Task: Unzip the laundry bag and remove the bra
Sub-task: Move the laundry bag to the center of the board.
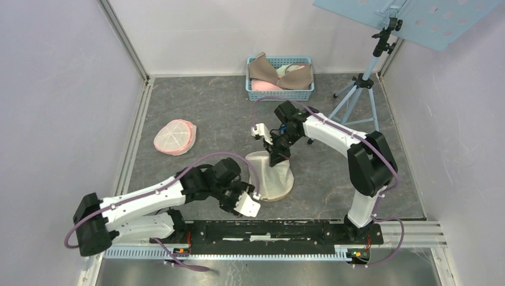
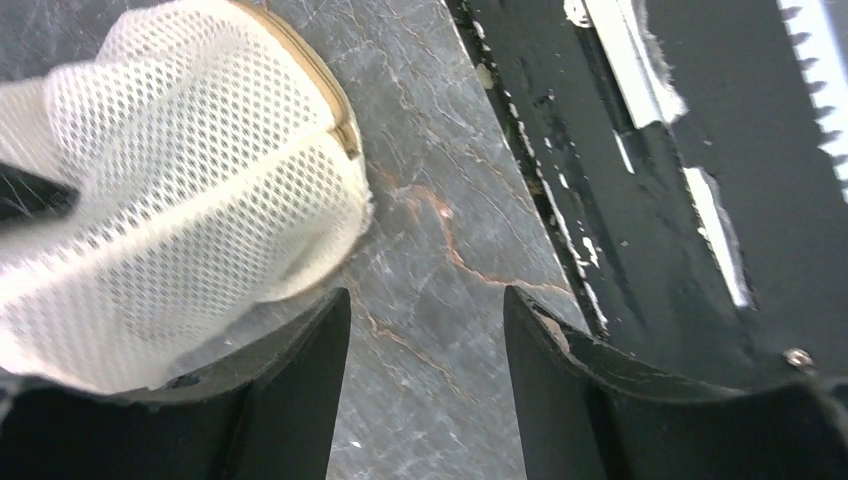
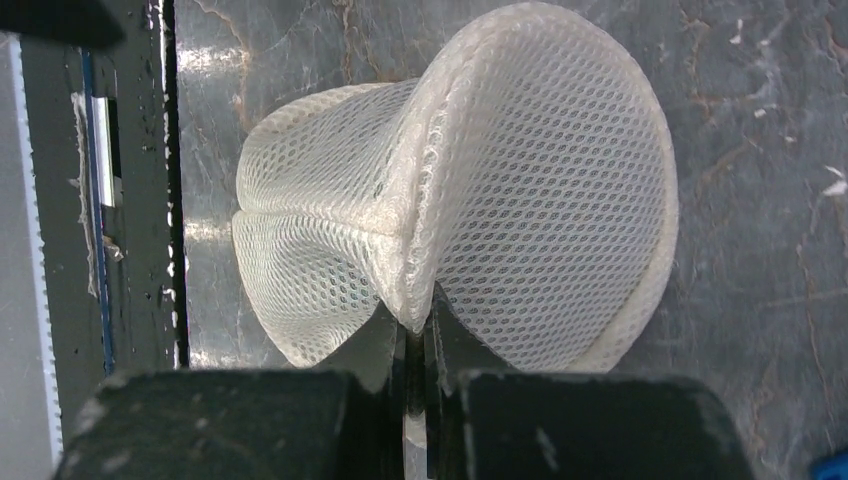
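Grey marbled counter [image 1: 208,107], blue plastic basket [image 1: 280,93] at its far edge holding folded garments, round pink mesh pouch [image 1: 175,137] lying left, tripod stand [image 1: 364,82] far right carrying a blue perforated panel [image 1: 417,18].

I see my fingers [image 2: 300,400] black, the laundry bag [image 3: 520,190] cream-white in honeycomb mesh with a tan zip edge, the counter [image 2: 440,250] dark grey marbled with rust and pale veins, the slotted basket [image 1: 280,92] light blue, and the round mesh pouch [image 1: 174,137] pink under white ribs.
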You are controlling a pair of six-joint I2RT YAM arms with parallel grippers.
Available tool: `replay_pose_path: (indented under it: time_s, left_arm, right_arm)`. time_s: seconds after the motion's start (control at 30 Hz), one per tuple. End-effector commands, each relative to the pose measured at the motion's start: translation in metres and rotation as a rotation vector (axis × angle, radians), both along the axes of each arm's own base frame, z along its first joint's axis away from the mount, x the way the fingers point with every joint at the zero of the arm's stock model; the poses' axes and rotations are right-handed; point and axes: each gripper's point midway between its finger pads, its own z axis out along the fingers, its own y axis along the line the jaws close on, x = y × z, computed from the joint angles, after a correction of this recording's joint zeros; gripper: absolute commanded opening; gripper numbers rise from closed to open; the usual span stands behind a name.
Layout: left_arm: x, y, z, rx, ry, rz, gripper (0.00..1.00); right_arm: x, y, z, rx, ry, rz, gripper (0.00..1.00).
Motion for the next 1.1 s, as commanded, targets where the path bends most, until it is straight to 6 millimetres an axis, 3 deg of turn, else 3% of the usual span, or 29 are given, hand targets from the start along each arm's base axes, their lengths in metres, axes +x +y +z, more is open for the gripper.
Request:
replay_pose_path:
  time_s: [0.0, 0.1, 0.27, 0.43, 0.73, 0.9, 1.07]
  left_arm:
    - [0.015, -0.046, 0.01, -0.055, -0.133, 0.074, 0.64]
    - [0.01, -0.064, 0.002, 0.007, -0.154, 0.085, 0.63]
    - [0.01, -0.074, -0.007, 0.1, -0.199, 0.015, 0.65]
    - [0.015, -0.076, -0.006, 0.186, -0.267, -0.118, 0.64]
    - [0.038, -0.063, -0.027, 0.406, -0.414, -0.307, 0.72]
    - [0.043, -0.06, -0.043, 0.481, -0.409, -0.295, 0.68]
    - [0.043, -0.059, -0.048, 0.486, -0.379, -0.226, 0.52]
  right_arm:
    - [0.005, 0.022, -0.003, 0.027, 0.011, 0.022, 0.0]
    - [0.005, 0.031, -0.005, 0.025, 0.021, 0.037, 0.0]
    - [0.003, 0.043, -0.005, 0.026, 0.033, 0.077, 0.02]
    - [-0.005, 0.048, -0.009, 0.018, 0.057, 0.13, 0.07]
    - [-0.026, 0.063, -0.013, -0.002, 0.096, 0.217, 0.13]
    - [-0.025, 0.072, -0.003, 0.028, 0.091, 0.208, 0.32]
    - [-0.005, 0.079, 0.016, 0.041, 0.003, 0.148, 0.56]
